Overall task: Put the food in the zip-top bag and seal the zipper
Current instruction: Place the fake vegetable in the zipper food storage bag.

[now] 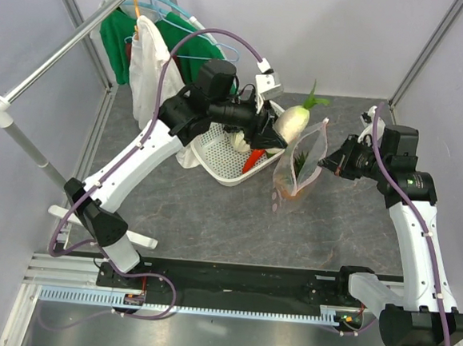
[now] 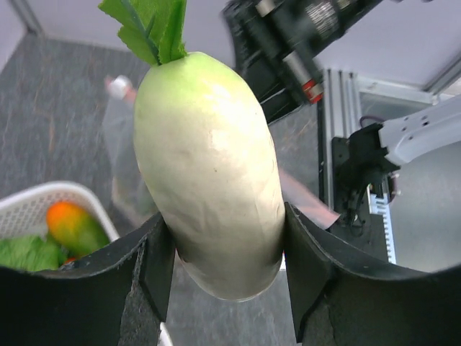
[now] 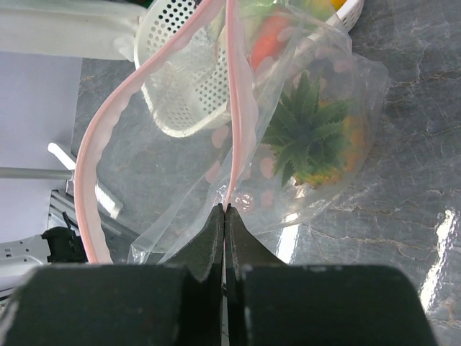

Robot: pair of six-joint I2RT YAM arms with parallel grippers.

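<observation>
Clear bag [image 3: 288, 209] dotted pale pink, white green-leaved radish [image 2: 212, 180], white basket [image 1: 217, 152].

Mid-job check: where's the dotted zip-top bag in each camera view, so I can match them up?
Top external: zip-top bag right of centre, between the two arms.
Left wrist: zip-top bag faint, behind the radish held by the left gripper.
Right wrist: zip-top bag fills the centre, its zipper pinched by the right gripper.
Shared landmark: white basket, seen in all three.
</observation>
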